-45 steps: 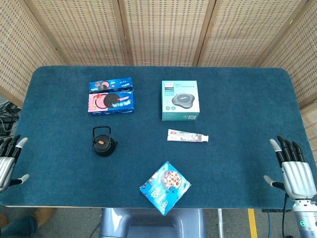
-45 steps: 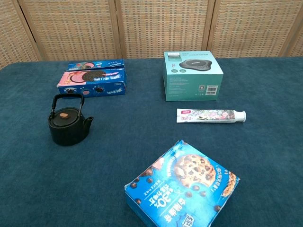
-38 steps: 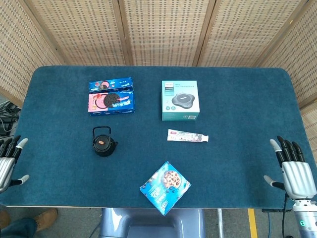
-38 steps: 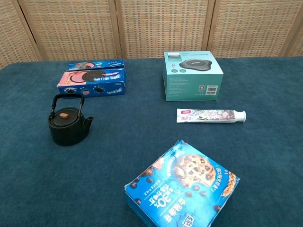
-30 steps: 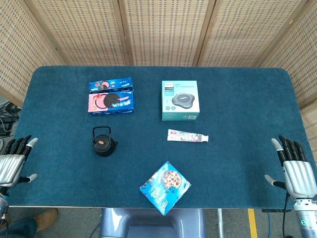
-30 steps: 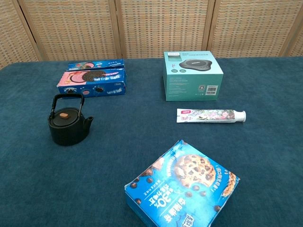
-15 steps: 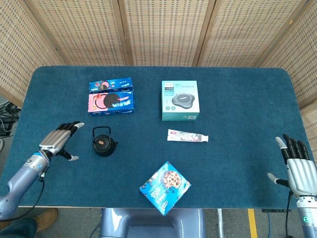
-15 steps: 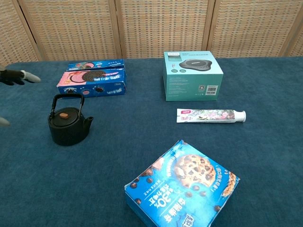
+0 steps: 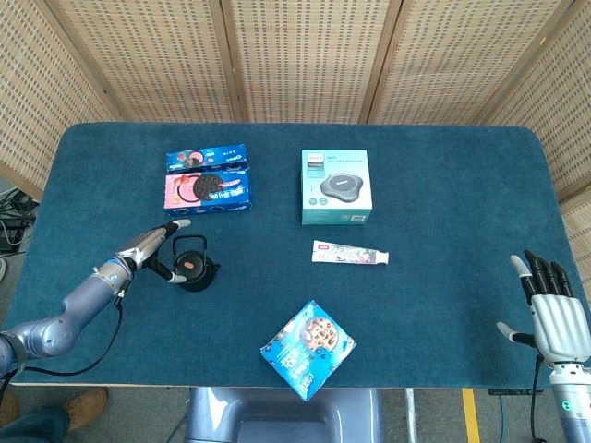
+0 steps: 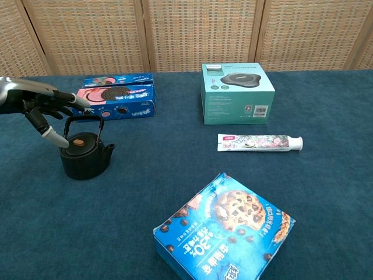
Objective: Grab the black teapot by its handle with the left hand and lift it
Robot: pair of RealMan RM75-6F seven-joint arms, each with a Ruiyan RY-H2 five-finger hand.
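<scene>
Black teapot [image 10: 85, 156]: squat, round, upright arched handle, orange lid knob.
Left hand [image 10: 35, 105]: fingers [image 10: 61, 96] spread, nothing held, at teapot's 10 o'clock.

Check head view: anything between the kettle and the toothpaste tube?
Nothing. In the head view, only bare blue tablecloth separates the black teapot from the toothpaste tube; the chest view agrees.

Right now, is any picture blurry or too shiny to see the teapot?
Head view: sharp and evenly lit, the black teapot shows little detail from above. Chest view: also sharp, no glare, soft shadows; the left hand is slightly soft and cut by the left edge.
</scene>
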